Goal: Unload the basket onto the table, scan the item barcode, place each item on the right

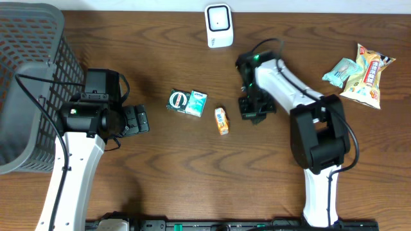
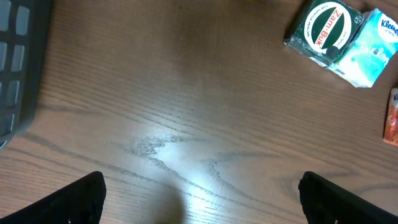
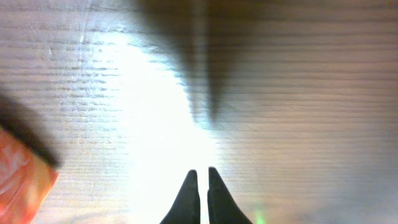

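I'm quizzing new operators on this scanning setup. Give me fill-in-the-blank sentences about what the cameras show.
The left gripper is ___ and empty.
The right gripper is ___.
The green Zam-Buk box lies against a ___ tissue pack.
The grey basket stands on the robot's ___ side.
Missing words: open, shut, Kleenex, left.

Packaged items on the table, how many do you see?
5: Zam-Buk box, Kleenex pack and small orange box mid-table; teal packet and yellow snack bag far right. The basket may hide more.
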Tool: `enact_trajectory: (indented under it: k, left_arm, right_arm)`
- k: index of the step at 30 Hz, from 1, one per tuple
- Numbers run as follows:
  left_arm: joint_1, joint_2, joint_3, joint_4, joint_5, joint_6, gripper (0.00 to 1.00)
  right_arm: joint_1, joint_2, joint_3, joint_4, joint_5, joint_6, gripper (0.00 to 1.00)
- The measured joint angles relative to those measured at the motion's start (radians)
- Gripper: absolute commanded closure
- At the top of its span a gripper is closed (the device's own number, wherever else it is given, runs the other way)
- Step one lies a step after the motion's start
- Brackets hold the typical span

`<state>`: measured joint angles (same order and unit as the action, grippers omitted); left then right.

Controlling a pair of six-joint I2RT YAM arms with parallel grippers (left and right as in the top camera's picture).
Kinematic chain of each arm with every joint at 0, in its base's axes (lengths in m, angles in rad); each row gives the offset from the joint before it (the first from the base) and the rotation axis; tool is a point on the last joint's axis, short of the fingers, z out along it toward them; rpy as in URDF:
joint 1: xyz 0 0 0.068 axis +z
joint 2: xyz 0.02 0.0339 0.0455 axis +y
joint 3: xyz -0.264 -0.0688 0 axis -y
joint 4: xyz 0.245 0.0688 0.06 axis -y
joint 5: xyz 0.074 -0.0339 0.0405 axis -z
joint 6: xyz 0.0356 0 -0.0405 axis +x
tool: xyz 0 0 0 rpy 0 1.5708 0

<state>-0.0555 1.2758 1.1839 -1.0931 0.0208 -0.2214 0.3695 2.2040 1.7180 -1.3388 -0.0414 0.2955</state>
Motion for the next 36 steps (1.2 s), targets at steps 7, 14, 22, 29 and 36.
enact_trajectory:
  k: [7,14,22,29,36]
  left_arm:
    - [0.0,0.0,0.0,0.0,0.0,0.0,0.02]
    - [0.0,0.0,0.0,0.0,0.0,0.0,0.02]
    - [0.0,0.0,0.0,0.0,0.0,0.0,0.02]
    - [0.0,0.0,0.0,0.0,0.0,0.0,0.02]
    - [0.0,0.0,0.0,0.0,0.0,0.0,0.03]
  right_arm:
    - [0.005,0.0,0.188,-0.139,0.009,-0.024,0.99]
    - [0.06,-0.028,0.264,-0.152,0.009,-0.03,0.99]
    - [0.2,-0.041,0.266,-0.087,0.009,-0.055,0.99]
    - [0.301,-0.042,0.266,-0.013,0.008,-0.066,0.99]
    - [0.364,-0.042,0.256,0.069,0.008,-0.066,0.99]
